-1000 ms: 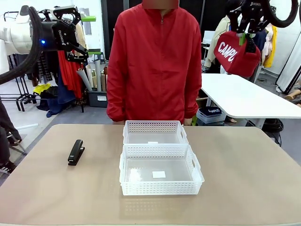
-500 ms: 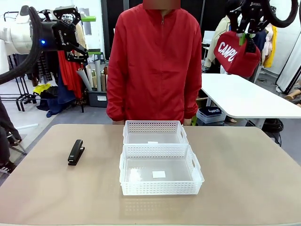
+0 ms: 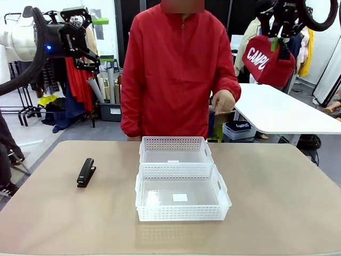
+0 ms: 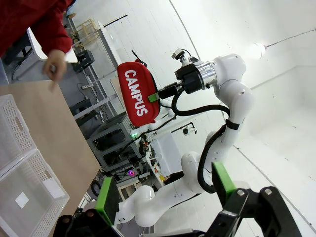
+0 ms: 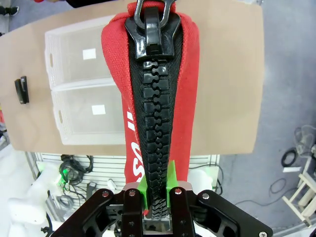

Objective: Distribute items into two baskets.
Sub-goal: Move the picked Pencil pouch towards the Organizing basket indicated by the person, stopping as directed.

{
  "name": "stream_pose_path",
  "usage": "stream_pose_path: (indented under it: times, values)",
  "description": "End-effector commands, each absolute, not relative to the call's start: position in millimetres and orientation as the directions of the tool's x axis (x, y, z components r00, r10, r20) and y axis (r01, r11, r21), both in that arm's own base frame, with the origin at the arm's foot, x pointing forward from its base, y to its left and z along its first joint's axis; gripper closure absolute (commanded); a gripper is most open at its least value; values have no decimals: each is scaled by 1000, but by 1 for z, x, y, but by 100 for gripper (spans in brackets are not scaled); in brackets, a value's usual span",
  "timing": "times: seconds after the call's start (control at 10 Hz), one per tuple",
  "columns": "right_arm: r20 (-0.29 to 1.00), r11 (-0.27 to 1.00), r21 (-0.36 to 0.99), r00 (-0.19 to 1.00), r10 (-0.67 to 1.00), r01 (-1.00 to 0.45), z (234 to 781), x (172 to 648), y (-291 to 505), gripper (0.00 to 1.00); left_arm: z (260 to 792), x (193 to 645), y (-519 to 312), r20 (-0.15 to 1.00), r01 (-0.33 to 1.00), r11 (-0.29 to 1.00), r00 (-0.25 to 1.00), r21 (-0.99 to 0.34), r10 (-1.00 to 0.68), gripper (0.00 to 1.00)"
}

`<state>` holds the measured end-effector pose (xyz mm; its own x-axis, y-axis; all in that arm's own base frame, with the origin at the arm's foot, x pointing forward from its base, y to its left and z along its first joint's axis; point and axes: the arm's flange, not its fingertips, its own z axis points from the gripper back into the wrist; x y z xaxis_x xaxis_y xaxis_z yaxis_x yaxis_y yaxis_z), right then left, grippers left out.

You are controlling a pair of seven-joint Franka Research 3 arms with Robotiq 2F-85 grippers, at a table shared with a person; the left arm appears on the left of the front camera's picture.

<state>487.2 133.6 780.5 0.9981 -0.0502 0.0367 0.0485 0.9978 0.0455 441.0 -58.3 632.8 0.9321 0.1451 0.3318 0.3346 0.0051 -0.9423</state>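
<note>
Right end effector (image 5: 158,185): clamped on red pouch (image 3: 268,61), at its zipper edge.
Left end effector (image 3: 95,41): wide, empty.
Stapler (image 3: 86,172): long axis near-far.

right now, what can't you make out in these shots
- right wrist view: lettering on the red pouch mostly wraps out of sight round its side
- front view: the label in the near basket is too small to read
- right wrist view: the stapler is too small to show detail

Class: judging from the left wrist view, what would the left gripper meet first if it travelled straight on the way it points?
Probably the red pouch held by the right gripper; the way to it looks free, though depth is unclear.
</note>
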Motion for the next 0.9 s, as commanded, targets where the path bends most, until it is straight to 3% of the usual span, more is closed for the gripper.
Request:
stream_pose_path:
  times: [0.0,0.8]
  values:
    - [41,998,45,998,-51,49,783,485,133,100,633,439,-58,332,335,2,932,-942,148,0]
    - [41,998,45,998,-51,49,783,485,133,100,633,439,-58,332,335,2,932,-942,148,0]
